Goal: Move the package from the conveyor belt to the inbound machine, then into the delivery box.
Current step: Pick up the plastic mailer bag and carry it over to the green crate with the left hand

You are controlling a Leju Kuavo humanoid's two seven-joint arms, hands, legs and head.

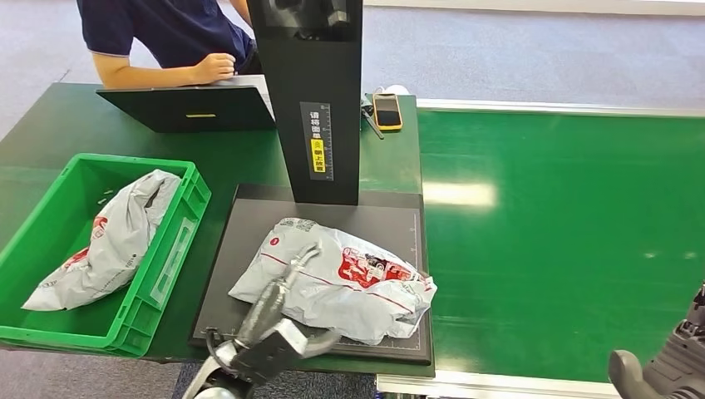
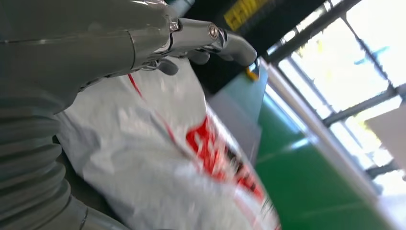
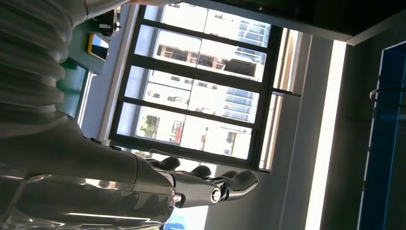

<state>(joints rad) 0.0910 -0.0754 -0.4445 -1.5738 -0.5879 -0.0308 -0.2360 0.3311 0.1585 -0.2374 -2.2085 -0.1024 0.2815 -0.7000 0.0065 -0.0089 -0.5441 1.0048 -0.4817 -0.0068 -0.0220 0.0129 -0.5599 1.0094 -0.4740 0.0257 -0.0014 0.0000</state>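
The grey-white package [image 1: 349, 278] with red print lies flat on the black platform [image 1: 249, 224] of the inbound machine, in front of its black column [image 1: 312, 100]. My left hand [image 1: 278, 312] reaches over the package's near left part, fingers stretched along its top. In the left wrist view the fingers [image 2: 230, 43] hover straight just above the package [image 2: 158, 163] without closing on it. My right hand [image 1: 665, 366] hangs low at the near right edge of the green conveyor belt [image 1: 565, 224]; the right wrist view shows that right hand [image 3: 143, 182] spread and holding nothing.
A green delivery box [image 1: 179, 241] stands left of the platform with another grey package [image 1: 116, 241] inside. A person [image 1: 166, 33] leans on the table behind a black laptop [image 1: 191, 108]. A yellow-edged handheld device [image 1: 387, 110] lies beside the column.
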